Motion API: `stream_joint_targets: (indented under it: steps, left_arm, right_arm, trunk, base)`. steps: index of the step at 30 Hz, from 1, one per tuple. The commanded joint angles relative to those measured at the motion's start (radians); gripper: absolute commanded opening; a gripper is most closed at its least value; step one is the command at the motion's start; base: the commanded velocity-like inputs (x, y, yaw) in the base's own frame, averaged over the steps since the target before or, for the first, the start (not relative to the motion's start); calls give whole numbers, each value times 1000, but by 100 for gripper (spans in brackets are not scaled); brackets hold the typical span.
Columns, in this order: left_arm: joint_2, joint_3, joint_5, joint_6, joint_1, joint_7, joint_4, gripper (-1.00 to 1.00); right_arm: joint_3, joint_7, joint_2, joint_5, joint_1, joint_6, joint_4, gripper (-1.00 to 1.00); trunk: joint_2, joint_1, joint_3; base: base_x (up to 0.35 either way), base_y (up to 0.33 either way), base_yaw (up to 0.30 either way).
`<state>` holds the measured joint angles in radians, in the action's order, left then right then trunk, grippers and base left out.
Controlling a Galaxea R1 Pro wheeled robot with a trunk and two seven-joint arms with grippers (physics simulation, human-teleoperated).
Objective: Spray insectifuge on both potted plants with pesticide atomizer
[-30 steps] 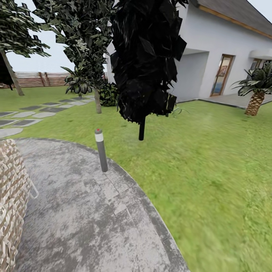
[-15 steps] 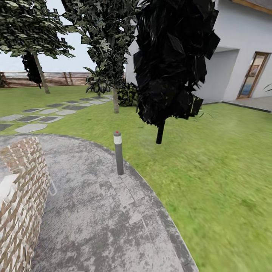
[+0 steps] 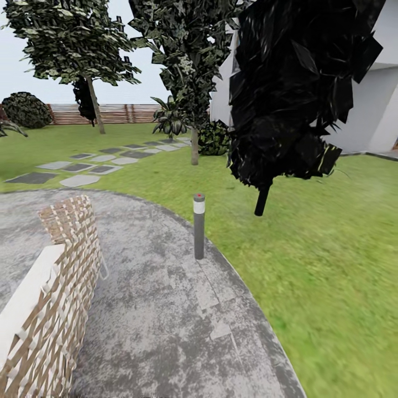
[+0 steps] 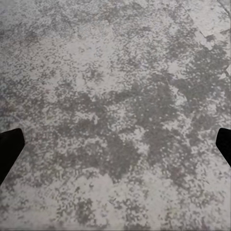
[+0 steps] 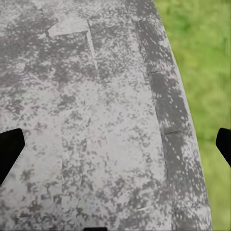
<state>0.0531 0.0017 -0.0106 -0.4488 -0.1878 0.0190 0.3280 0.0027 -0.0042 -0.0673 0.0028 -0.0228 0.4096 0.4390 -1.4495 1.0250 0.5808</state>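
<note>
I am in the garden: green lawn (image 3: pixel 315 249) lies to the right of a round grey gravelly patio (image 3: pixel 155 315). The pesticide atomizer and the potted plants are out of view. In the left wrist view my left gripper (image 4: pixel 117 147) is open, its dark fingertips (image 4: pixel 9 149) far apart over bare patio. In the right wrist view my right gripper (image 5: pixel 115 147) is open too, hanging over the patio's curved border (image 5: pixel 168 120) beside the grass (image 5: pixel 202 57). Nothing is between either pair of fingers.
A grey bollard lamp (image 3: pixel 199 225) stands at the patio's edge. A woven wicker seat (image 3: pixel 52 298) is close at the left. A dark-leaved tree (image 3: pixel 293 94) rises on the lawn, with stepping slabs (image 3: pixel 77 166), more trees, a wooden fence (image 3: pixel 121 113) and a white house (image 3: pixel 376 105) behind.
The camera has swung left: the lamp, trees and house sit further right in the picture, and more of the wicker seat and fence shows.
</note>
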Motion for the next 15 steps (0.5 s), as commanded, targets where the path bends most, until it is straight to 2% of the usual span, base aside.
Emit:
stream_joint_targets:
  steps: [1,6,15]
  left_arm:
    - [0,0,-1,-3,-1,1,-1,100]
    - [-1,0,-2,-2,-1,2,0,100]
    - [-1,0,-2,-2,-1,2,0,100]
  right_arm:
    - [0,0,0,0,0,3,0,100]
    - [0,0,0,0,0,3,0,100]
    - [0,0,0,0,0,3,0,100]
  trunk:
    - [0,0,1]
    - [0,0,3]
    - [0,0,7]
  base:
    - [63,4,279]
    - [245,1,279]
    - [331,-30,278]
